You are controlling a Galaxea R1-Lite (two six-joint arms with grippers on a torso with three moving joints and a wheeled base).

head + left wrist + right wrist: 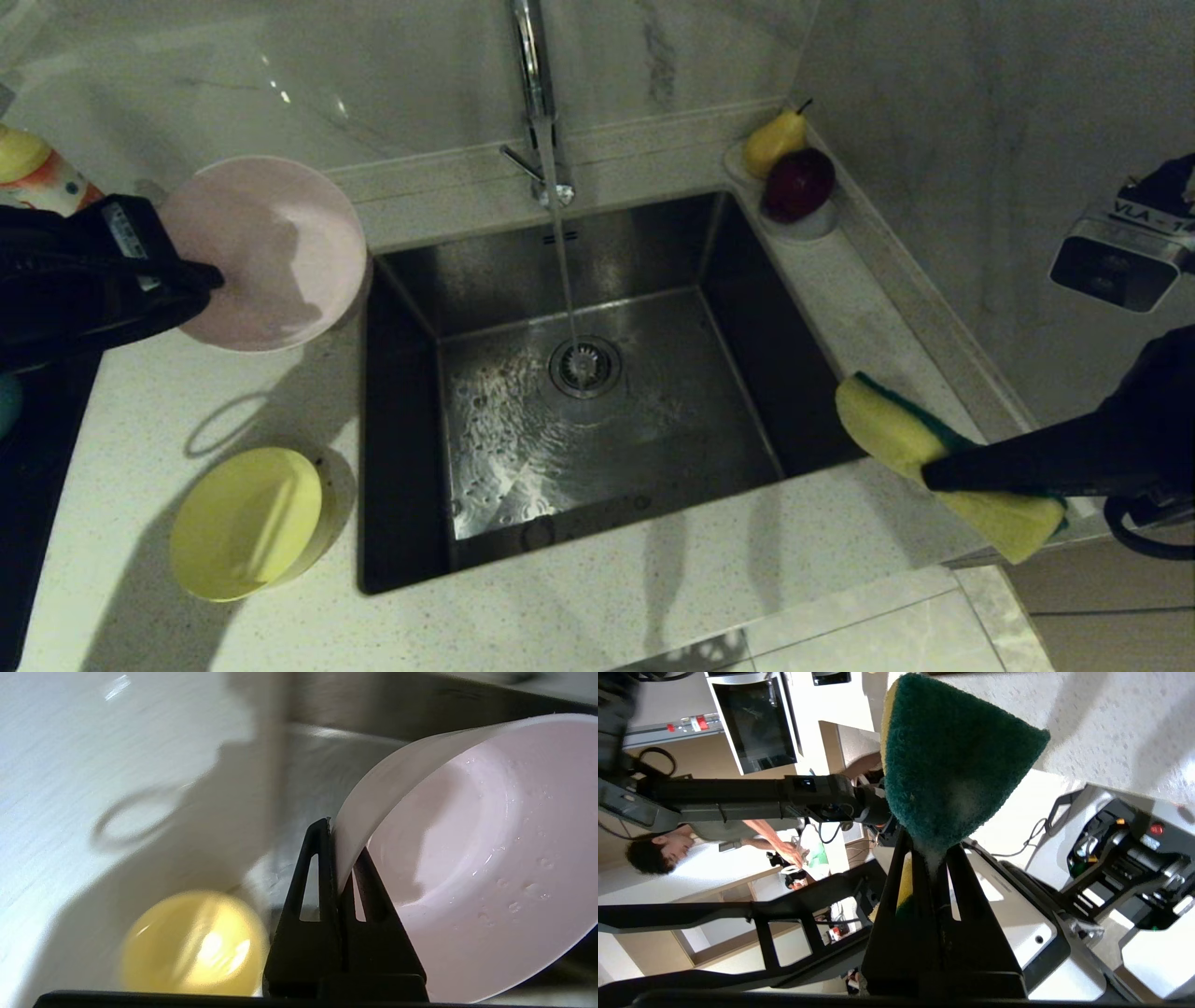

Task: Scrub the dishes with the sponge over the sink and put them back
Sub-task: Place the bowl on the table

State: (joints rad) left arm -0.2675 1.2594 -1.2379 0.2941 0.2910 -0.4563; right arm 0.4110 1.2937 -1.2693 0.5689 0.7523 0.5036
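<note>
The left gripper (pixel 210 277), at the left edge of the head view, has its 2 black fingers (pixel 322 868) pinched tight on the rim of the pale pink round plastic bowl (pixel 271 252). The wall of the bowl passes between the pads, 1 finger inside and 1 outside. The bowl is lifted off the counter and tipped on its side, so its wet inside, dotted with droplets, faces the left wrist camera. In the head view it hangs in the upper left, over the speckled white stone counter (pixel 653 597) just beside the left rim of the sink. The left arm reaches in level from the left edge.

The right gripper (pixel 929 478), at the lower right of the head view, is clamped shut on the small rectangular sponge (pixel 920 448), squeezing it flat at the middle. The yellow foam faces up toward the head camera; the dark green scouring face fills the upper centre of the right wrist view. The sponge hangs over the counter near the sink's lower right corner. The right arm comes in from the right edge, sloping slightly down toward the sponge.

The large square stainless steel sink (pixel 597 271) fills the centre of the frame, with water running from the tall chrome faucet (pixel 534 93) onto the round drain strainer (pixel 584 366). The yellow round plastic bowl (pixel 247 523) rests on the counter in the lower left.
</note>
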